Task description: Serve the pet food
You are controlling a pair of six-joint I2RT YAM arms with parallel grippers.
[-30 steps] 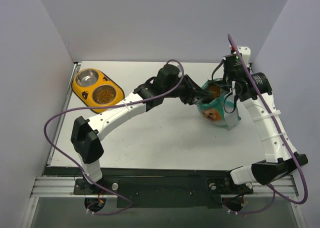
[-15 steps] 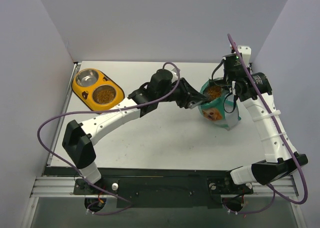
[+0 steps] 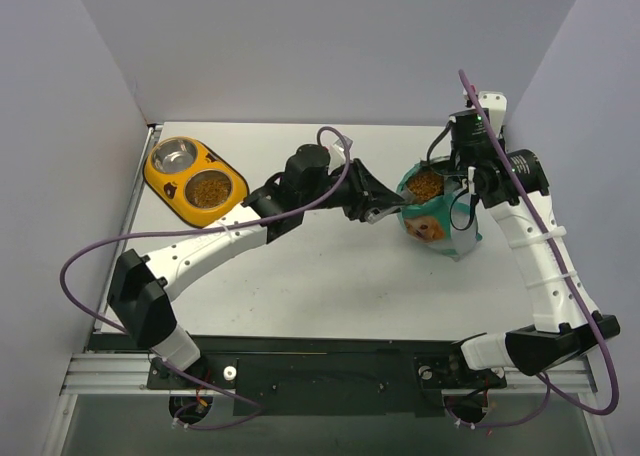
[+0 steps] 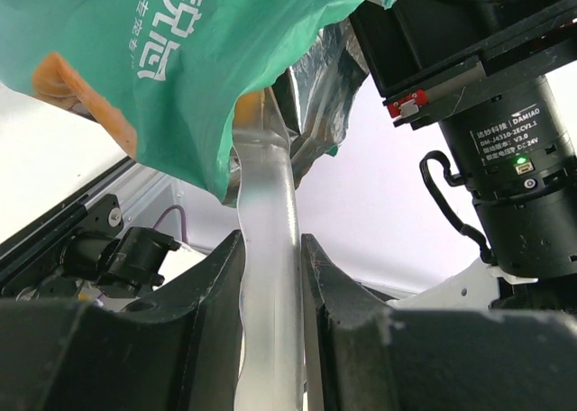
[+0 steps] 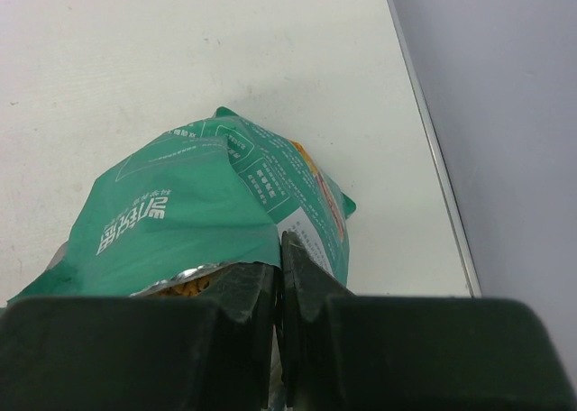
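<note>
The teal pouch with a dog face stands at the right, its mouth open and showing brown pet food. My right gripper is shut on the pouch's rim, and kibble shows just inside the foil edge. My left gripper sits just left of the pouch mouth, shut on the clear scoop's handle. The scoop's far end is hidden behind the pouch's lip. More pet food fills the nearer bowl of the yellow feeder.
The feeder's far steel bowl holds nothing. Grey walls close in the table at the back and on both sides. The right arm's motor housing hangs close by the scoop. Purple cables loop off both arms.
My left arm has drawn back slightly leftwards, with the scoop still at the pouch mouth. The right gripper and the pouch have barely moved.
</note>
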